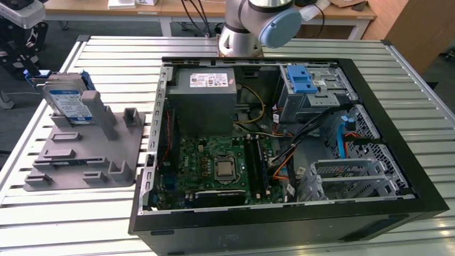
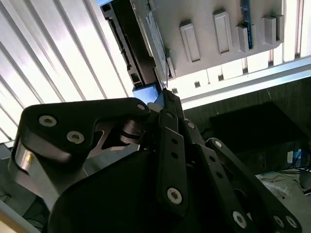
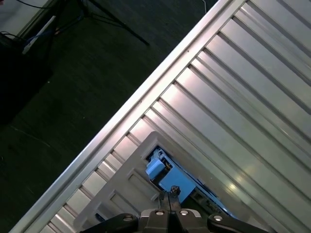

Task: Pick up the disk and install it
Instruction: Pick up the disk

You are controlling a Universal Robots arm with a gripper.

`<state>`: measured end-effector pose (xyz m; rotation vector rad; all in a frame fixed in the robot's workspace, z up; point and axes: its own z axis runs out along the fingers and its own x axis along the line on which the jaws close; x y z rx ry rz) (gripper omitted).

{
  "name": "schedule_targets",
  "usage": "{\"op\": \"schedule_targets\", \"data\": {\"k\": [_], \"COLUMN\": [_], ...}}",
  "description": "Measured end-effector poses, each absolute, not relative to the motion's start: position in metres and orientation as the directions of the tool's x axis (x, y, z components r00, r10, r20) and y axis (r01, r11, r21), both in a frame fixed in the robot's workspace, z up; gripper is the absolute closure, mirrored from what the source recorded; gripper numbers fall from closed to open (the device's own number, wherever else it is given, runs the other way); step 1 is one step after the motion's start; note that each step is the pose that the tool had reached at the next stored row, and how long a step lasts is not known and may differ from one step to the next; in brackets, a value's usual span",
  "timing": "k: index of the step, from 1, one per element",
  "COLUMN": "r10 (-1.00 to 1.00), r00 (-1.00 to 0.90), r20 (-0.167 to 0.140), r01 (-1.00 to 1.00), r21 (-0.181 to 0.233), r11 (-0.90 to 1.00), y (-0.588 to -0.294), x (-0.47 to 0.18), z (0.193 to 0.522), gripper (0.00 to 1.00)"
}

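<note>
The disk [image 1: 68, 102] stands on edge in a slot of the grey fixture [image 1: 85, 152] at the exterior view's left. It is silver with a white-and-blue label and a blue carrier bracket. My gripper [image 3: 171, 198] hangs above it with its fingertips together, holding nothing. In the first wrist view the disk's blue bracket [image 3: 156, 169] lies just past the fingertips. In the second wrist view the gripper [image 2: 167, 93] points at the same blue edge of the disk [image 2: 146, 92]. The arm's wrist [image 1: 23, 12] shows in the exterior view's upper left corner.
An open black computer case [image 1: 398, 160] lies on the slatted metal table [image 1: 57, 224], exposing a motherboard [image 1: 220, 168], a grey power-supply box [image 1: 206, 88] and a drive bay with a blue latch [image 1: 304, 80]. The arm's base [image 1: 245, 32] stands behind the case. Dark floor [image 3: 58, 73] lies beyond the table edge.
</note>
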<state>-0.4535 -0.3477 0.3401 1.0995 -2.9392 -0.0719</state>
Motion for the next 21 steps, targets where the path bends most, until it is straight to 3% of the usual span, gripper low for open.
{"op": "schedule_targets", "data": {"k": [21], "r10": [-0.691], "r00": [-0.723], "r20": [-0.014], "r01": [-0.691], "r21": [0.044], "r11": [0.722], "y": [-0.3477], "x": [-0.4536], "z": [0.3401], "gripper": [0.89]}}
